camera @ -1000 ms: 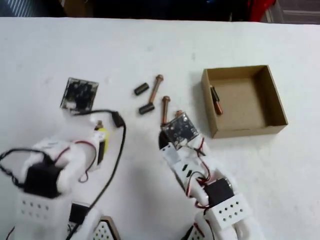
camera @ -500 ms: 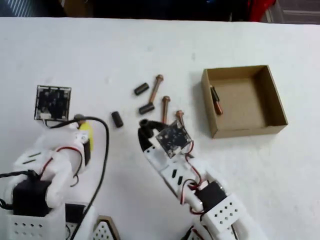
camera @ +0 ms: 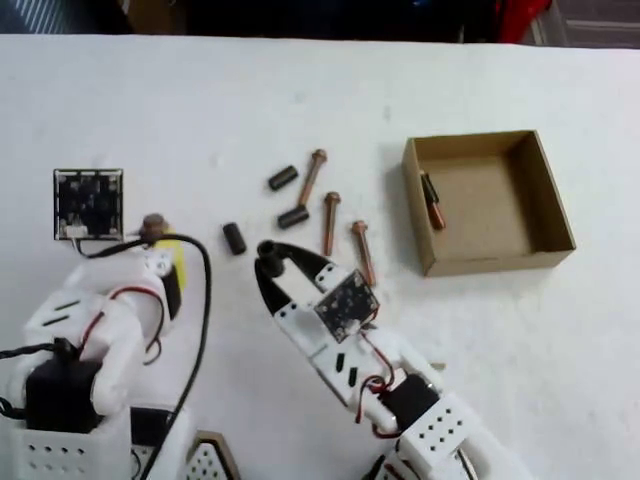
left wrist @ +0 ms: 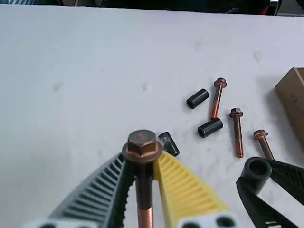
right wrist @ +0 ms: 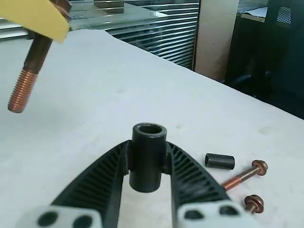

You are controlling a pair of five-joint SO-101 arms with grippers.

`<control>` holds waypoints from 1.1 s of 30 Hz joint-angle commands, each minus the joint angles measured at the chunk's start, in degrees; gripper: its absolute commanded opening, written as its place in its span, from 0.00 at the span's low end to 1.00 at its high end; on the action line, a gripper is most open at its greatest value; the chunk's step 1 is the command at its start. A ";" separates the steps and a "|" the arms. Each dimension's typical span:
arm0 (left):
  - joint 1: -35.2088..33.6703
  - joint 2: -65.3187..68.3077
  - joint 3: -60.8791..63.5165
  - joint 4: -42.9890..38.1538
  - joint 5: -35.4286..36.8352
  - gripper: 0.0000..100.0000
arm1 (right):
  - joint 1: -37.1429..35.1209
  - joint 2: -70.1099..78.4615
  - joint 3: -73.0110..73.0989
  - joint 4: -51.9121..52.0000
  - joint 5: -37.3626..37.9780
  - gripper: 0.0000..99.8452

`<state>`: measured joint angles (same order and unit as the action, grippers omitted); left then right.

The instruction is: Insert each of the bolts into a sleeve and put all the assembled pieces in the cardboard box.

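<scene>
The left tool (left wrist: 141, 161) is closed on a copper-coloured bolt (left wrist: 142, 190), its shank clamped between one grey ribbed finger and one yellow one. The left wrist view shows the bolt's hexagonal flanged head end-on. The right wrist view shows its threaded tip hanging free above the white surface (camera: 200, 100).

The right tool (right wrist: 146, 164) has black ribbed fingers. They are clamped on a smooth black sleeve (right wrist: 146, 159), which stands upright with its hollow bore open at the top. In the high view this sleeve sits near the held bolt, apart from it.

Beyond the two tools, loose parts lie on the surface:
- a short black cylinder (camera: 234, 238) nearest the held sleeve
- a second cylinder (camera: 292, 216) and a third cylinder (camera: 283, 179) farther off
- a long loose bolt (camera: 313, 175), a middle bolt (camera: 330, 222) and a third bolt (camera: 363, 252), all lying flat

To their side stands the square cardboard box (camera: 500, 260), open at the top. The high view looks into it: one assembled piece (camera: 432, 202), dark sleeve over copper shank, lies against an inner wall.
</scene>
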<state>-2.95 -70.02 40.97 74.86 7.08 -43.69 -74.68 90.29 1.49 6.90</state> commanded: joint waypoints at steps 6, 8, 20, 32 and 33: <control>6.55 -1.01 -0.35 -7.38 5.19 0.02 | -0.48 -0.92 0.88 -1.98 -5.36 0.02; 7.69 -1.01 -0.35 -7.82 5.27 0.02 | -0.48 -0.92 0.88 -1.98 -5.36 0.02; 10.33 -0.84 -0.35 -12.13 4.92 0.02 | -0.66 -0.92 0.97 -1.98 -5.27 0.02; 12.62 -1.01 7.38 -25.41 0.97 0.02 | -0.75 -0.92 0.97 -1.98 -0.79 0.02; 12.62 -1.01 7.91 -26.46 1.05 0.02 | -0.75 -0.92 0.97 -1.98 -0.79 0.02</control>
<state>8.84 -70.02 48.62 52.88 8.40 -43.96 -74.68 92.04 0.97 5.14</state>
